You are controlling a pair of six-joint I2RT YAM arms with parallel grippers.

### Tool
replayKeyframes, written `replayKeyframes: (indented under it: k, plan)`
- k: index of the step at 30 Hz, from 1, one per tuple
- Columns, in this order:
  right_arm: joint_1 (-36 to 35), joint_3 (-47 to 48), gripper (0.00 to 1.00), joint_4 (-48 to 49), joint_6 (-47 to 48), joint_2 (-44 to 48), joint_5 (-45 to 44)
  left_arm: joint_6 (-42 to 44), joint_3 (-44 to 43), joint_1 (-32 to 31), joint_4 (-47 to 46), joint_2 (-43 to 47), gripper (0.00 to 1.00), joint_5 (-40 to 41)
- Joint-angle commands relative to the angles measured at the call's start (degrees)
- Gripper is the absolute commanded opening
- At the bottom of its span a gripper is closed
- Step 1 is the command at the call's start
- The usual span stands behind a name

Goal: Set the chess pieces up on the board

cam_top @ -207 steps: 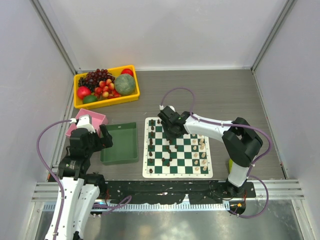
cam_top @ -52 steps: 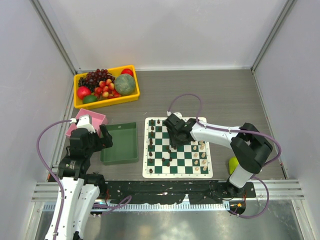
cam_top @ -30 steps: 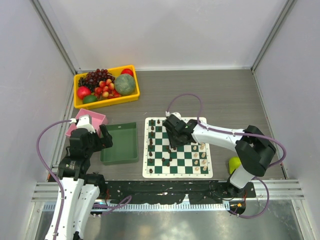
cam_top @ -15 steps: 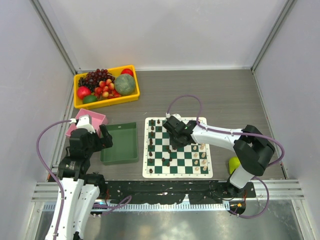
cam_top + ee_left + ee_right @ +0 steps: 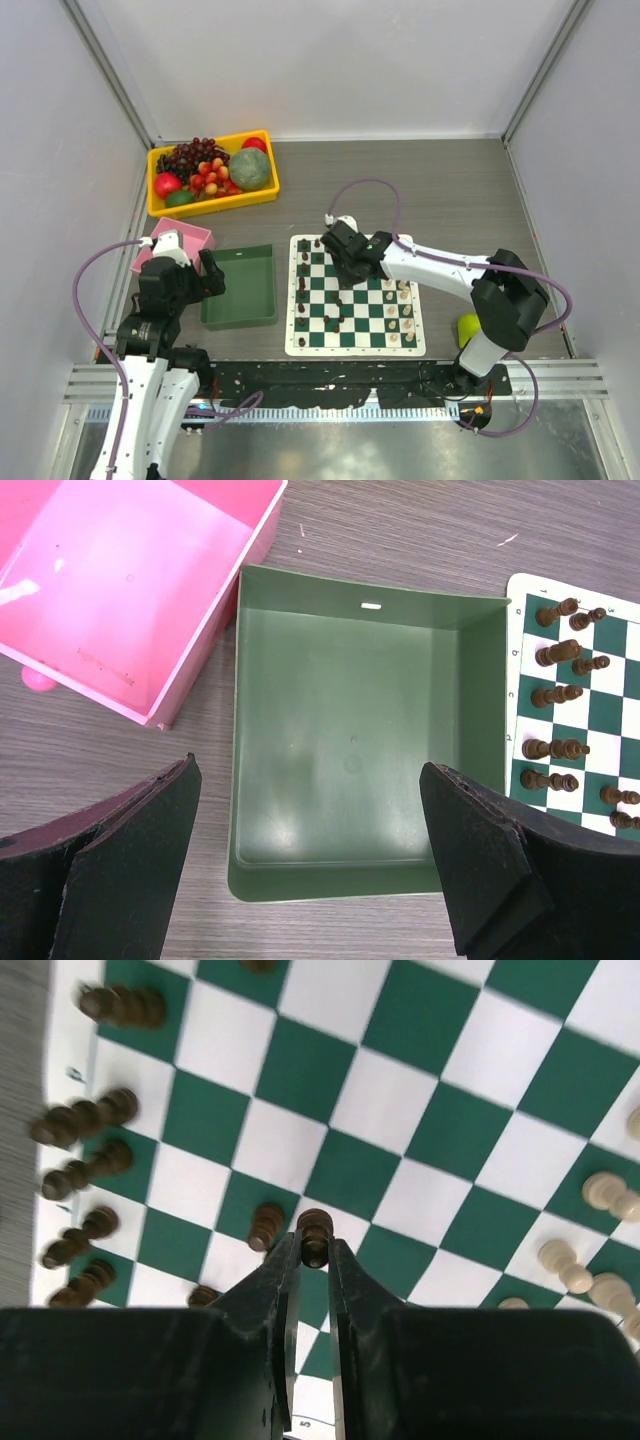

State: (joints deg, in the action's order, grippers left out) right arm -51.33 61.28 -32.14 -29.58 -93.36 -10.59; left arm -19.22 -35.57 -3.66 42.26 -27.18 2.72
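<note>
The green-and-white board (image 5: 355,298) lies in the middle of the table. Dark chess pieces (image 5: 301,287) stand along its left columns and cream ones (image 5: 403,300) along its right. My right gripper (image 5: 313,1248) is shut on a dark brown pawn (image 5: 314,1232), lifted above the board's squares; in the top view it (image 5: 343,271) hangs over the board's upper middle. Another dark pawn (image 5: 265,1226) stands just left of it. My left gripper (image 5: 310,855) is open, empty, above the green tray (image 5: 350,740), well left of the board (image 5: 585,710).
A pink box (image 5: 178,243) sits beside the green tray (image 5: 240,286). A yellow bin of fruit (image 5: 212,170) stands at the back left. A yellow-green fruit (image 5: 467,327) lies right of the board. Grey walls close in the table.
My right gripper has closed on the dark pawn and moved slightly up and left over the board with it. The left arm has not moved.
</note>
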Motion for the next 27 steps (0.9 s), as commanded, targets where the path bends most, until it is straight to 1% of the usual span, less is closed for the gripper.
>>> replayKeyframes:
  k: [1, 7, 10, 27]
  plan:
    - [-0.3, 8.5, 0.17, 0.1, 2.8, -1.6, -3.6, -0.1, -0.3, 0.1, -1.6, 0.5, 0.99, -0.5]
    - [-0.3, 14.7, 0.17, 0.9, 3.7, -8.1, -1.1, -0.1, -0.4, 0.1, -1.5, 0.6, 0.99, -0.4]
    - [-0.3, 16.3, 0.17, 1.2, 3.6, -11.0, -0.1, -0.1, -0.4, 0.1, -1.5, 0.6, 0.99, -0.3]
    - [-0.3, 21.5, 0.18, 2.0, 3.7, -16.9, 0.5, -0.1, -0.3, 0.1, -1.6, -0.2, 0.99, -0.3]
